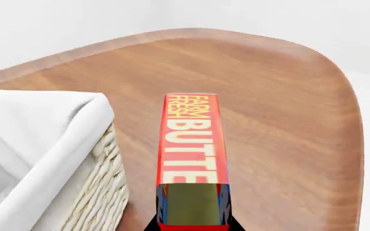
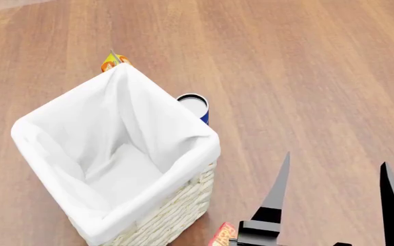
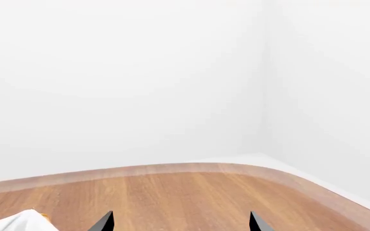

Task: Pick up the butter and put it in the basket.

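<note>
Butter (image 1: 192, 144) sits lengthwise in the left tool (image 1: 191, 227), running up the centre of the left wrist frame, lifted off the wood and just beside the basket (image 1: 101, 187) at lower left. Only dark tips of that tool show at the bottom edge, flanking the carton's blue end, so it looks clenched on the butter. From the head view just a red-orange corner of the carton (image 2: 222, 236) peeks out at the bottom edge, beside the basket's wicker wall (image 2: 176, 212), still outside the rim.

It looks a light, stiff little carton with smooth printed faces, likely a bit slippery; gripping across the narrow sides near one end, as now, seems sound, though a long box held by its end may swing.

The right tool (image 3: 179, 222) stands released, its two black fingers well apart at lower right of the head frame, holding nothing.

Behind the basket, a blue-rimmed can (image 2: 194, 106) touches its far side, and an orange thing (image 2: 113, 62) pokes out at its far corner.

The tabletop (image 2: 307, 77) is bare brown wood grain with a rounded edge; beyond it the room is plain white walls.
</note>
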{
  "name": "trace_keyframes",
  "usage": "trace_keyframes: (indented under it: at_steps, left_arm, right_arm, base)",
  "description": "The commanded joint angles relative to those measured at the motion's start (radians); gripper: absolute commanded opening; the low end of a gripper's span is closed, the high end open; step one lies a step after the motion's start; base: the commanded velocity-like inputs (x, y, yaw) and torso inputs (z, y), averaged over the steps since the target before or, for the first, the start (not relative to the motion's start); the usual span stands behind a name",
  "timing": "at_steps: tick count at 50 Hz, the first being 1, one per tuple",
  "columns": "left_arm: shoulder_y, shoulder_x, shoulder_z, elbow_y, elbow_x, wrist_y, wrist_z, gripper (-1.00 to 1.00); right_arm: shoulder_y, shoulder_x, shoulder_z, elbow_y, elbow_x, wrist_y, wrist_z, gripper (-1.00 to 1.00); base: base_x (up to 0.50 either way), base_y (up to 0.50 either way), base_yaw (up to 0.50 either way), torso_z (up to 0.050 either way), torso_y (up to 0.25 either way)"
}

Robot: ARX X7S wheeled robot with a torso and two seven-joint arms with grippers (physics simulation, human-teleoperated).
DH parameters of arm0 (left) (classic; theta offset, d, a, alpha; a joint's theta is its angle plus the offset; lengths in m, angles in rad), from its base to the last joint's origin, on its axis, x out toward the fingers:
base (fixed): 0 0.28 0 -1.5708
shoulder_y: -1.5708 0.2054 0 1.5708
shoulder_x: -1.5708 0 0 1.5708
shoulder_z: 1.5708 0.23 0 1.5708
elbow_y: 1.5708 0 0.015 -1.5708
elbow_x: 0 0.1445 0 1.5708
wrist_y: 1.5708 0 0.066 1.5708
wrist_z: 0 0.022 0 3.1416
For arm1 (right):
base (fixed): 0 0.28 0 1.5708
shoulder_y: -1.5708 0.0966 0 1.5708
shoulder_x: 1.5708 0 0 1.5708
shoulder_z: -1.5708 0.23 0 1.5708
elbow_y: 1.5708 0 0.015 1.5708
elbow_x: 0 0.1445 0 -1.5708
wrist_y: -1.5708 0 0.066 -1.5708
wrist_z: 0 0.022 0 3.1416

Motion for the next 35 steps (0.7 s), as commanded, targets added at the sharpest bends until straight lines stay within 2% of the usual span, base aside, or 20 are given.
trace_keyframes:
  at_steps: [1, 8, 28, 35]
  left_arm:
    - [-0.155, 0.034, -0.127, 0.18, -0.172, -0.165, -0.116, -1.0]
    - [-0.215, 0.026, -0.192, 0.183, -0.259, -0.19, -0.144, -1.0]
    - [-0.255, -0.06, -0.302, 0.166, -0.327, -0.138, -0.132, -1.0]
    - [-0.334, -0.097, -0.37, 0.148, -0.418, -0.148, -0.139, -1.0]
  right_arm:
    - [-0.001, 0.005, 0.001, -0.001, 0.007, -0.004, 0.006, 1.0]
    - [-0.004, 0.01, 0.008, -0.003, 0.014, -0.01, 0.01, 1.0]
    - [0.003, 0.014, -0.011, 0.005, 0.008, -0.015, 0.016, 1.0]
    - [0.004, 0.016, -0.015, 0.005, 0.01, -0.017, 0.019, 1.0]
  base:
    - [0.0, 0.0, 0.0, 0.0, 0.0]
    - [0.0, 0.0, 0.0, 0.0, 0.001]
    - [0.0, 0.0, 0.0, 0.001, 0.001]
    - [0.0, 0.0, 0.0, 0.0, 0.0]
